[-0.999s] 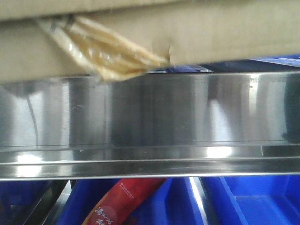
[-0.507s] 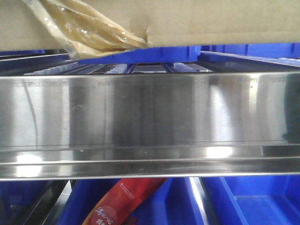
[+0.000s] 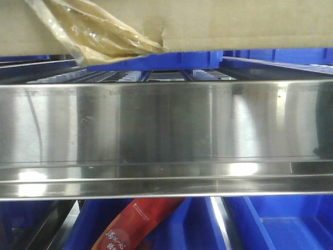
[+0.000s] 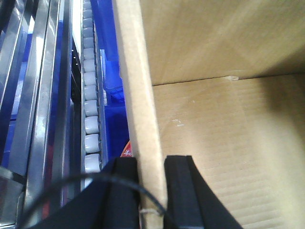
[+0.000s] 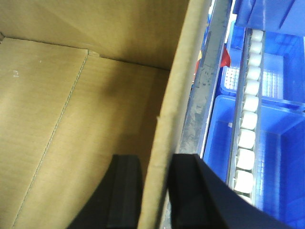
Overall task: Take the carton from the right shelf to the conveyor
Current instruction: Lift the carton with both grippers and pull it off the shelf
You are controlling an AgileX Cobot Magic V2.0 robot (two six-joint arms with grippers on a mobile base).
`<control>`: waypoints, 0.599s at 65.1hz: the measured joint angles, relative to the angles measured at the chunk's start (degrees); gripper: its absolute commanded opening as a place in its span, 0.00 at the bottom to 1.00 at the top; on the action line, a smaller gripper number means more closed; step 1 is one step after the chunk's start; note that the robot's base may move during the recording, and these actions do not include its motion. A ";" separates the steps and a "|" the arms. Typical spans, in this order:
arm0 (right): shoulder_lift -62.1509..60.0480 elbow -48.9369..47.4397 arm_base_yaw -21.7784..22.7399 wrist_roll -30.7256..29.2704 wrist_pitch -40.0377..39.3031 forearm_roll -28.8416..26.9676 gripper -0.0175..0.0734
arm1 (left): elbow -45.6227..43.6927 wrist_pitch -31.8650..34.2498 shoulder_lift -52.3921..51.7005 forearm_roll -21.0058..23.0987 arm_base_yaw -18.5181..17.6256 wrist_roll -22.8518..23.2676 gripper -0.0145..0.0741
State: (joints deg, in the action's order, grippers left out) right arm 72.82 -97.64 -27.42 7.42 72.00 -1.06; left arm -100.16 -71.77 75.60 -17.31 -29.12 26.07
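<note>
**A:** Exterior front-facing: the carton (image 3: 234,23) sits higher than a second ago. Back then its bottom edge overlapped the top of the right shelf (image 3: 166,125). Now there's a gap above the steel front rail, with blue frame and rollers (image 3: 130,76) showing through. Hardly any change over the last half second.

**B:** Tape?

**A:** The amber tape strip (image 3: 99,36) went up with it and dangles off the lower left edge.

**B:** Grippers?

**A:** The left gripper (image 4: 151,179) is pinching one side wall, one finger inside and one outside. The right gripper (image 5: 157,186) does the same on the opposite wall.

**B:** Meaning for the task?

**A:** Lift-off looks done. The carton is held just above the shelf, seemingly clear of the rail. Next would be drawing it back and over to the conveyor, which isn't in view. The walls are thin, so they could flex.
</note>
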 measured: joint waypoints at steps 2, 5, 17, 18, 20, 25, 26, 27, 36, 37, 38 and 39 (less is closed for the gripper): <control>0.00 0.00 0.00 0.00 0.00 0.00 0.13 | 0.01 0.00 0.00 0.00 0.00 0.00 0.14; 0.00 0.00 0.00 0.00 0.00 0.00 0.13 | 0.01 0.00 0.00 0.00 0.00 0.00 0.14; 0.00 0.00 0.00 0.00 0.00 0.00 0.13 | 0.01 0.00 0.00 0.00 0.00 0.00 0.14; 0.00 0.00 0.00 0.00 0.00 0.00 0.13 | 0.01 0.00 0.00 0.00 0.00 0.00 0.14; 0.00 0.00 0.00 0.00 0.00 0.00 0.13 | 0.01 0.00 0.00 0.00 0.00 0.00 0.14; 0.00 0.00 0.00 0.00 0.00 0.00 0.13 | 0.01 0.00 0.00 0.00 0.00 0.00 0.14; 0.00 0.00 0.00 0.10 0.00 0.00 0.13 | 0.01 0.00 0.00 0.00 0.00 0.00 0.14; 0.00 0.00 0.00 0.10 0.00 0.00 0.13 | 0.01 0.00 0.00 0.00 0.00 0.00 0.14; 0.00 0.00 0.00 0.10 -1.13 0.00 0.13 | 0.01 0.00 0.00 -0.22 0.00 0.00 0.14; 0.00 0.00 0.00 0.10 -1.29 0.00 0.13 | 0.01 0.00 0.00 -0.22 0.00 0.00 0.14; 0.00 0.00 0.00 0.10 -1.46 0.00 0.13 | 0.01 0.00 0.00 -0.27 0.00 0.00 0.14; 0.00 0.00 0.00 0.10 -1.72 0.00 0.13 | 0.01 0.00 0.00 -0.37 0.00 0.00 0.14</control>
State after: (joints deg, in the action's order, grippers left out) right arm 72.82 -97.64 -27.42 7.52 70.28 -1.06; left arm -100.15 -71.77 75.60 -17.68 -29.12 26.07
